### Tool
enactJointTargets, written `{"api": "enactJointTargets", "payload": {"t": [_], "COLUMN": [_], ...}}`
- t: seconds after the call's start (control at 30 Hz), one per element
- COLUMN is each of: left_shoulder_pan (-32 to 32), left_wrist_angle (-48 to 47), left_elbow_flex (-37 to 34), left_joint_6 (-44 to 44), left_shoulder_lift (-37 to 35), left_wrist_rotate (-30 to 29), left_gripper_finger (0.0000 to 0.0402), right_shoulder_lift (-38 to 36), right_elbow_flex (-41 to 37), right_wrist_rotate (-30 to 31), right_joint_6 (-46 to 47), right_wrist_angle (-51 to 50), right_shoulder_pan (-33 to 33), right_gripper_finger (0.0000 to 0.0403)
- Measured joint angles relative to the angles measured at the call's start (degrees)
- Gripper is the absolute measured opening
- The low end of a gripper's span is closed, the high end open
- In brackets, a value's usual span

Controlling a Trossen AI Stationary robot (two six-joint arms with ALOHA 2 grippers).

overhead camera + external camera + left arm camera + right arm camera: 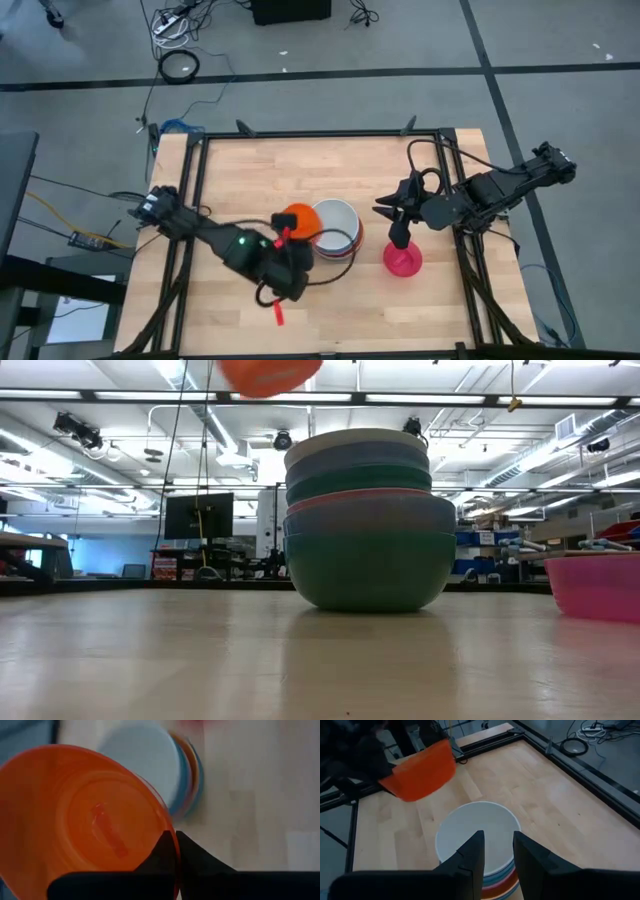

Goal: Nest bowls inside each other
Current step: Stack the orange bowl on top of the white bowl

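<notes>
An orange bowl (pixel 298 219) hangs in the air just left of a stack of nested bowls (pixel 336 230), whose topmost bowl is white (pixel 477 832). The stack rests by its teal bottom bowl (pixel 370 570) on the table's middle. My left gripper (pixel 175 837) is shut on the orange bowl (pixel 85 820). A magenta bowl (pixel 402 259) stands by itself right of the stack. My right gripper (pixel 498 837) hovers open above and to the right of the stack with nothing between its fingers. My left gripper pinches the orange bowl's rim (pixel 172 847), one finger inside the bowl and one outside its wall. It comes from the table's near-left side, slanting down. The bowl is lifted clear, higher than the stack's top, and tilted (pixel 420 770).
A dark metal frame (pixel 320 134) borders the wooden table. Bare wood lies on the far side (pixel 300 165) and near the front edge (pixel 400 320). The right arm (pixel 490 190) reaches in over the magenta bowl.
</notes>
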Motion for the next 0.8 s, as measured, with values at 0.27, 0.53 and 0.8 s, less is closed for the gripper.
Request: {"api": "enactJointTargets", "payload": {"t": [0.27, 0.53, 0.8], "left_shoulder_pan": [7.27, 12.79, 16.88], "left_wrist_angle": [8.88, 17.99, 24.83], "left_elbow_flex": [-1.58, -7.26, -12.15], "left_joint_6": [15.83, 22.74, 25.12], "left_shoulder_lift": [0.05, 0.1, 0.21], "left_wrist_rotate": [3.34, 10.59, 18.41], "left_gripper_finger": [0.0003, 0.0003, 0.0003], "right_shoulder_lift": [0.0, 0.0, 0.0], "right_elbow_flex": [0.0, 0.0, 0.0], "right_wrist_rotate": [-0.04, -0.15, -0.17], "right_joint_6": [0.0, 0.17, 0.51], "right_wrist_angle": [0.21, 0.2, 0.2], "right_shoulder_pan": [0.3, 1.31, 1.29], "right_gripper_finger": [0.0091, 0.0091, 0.0091]}}
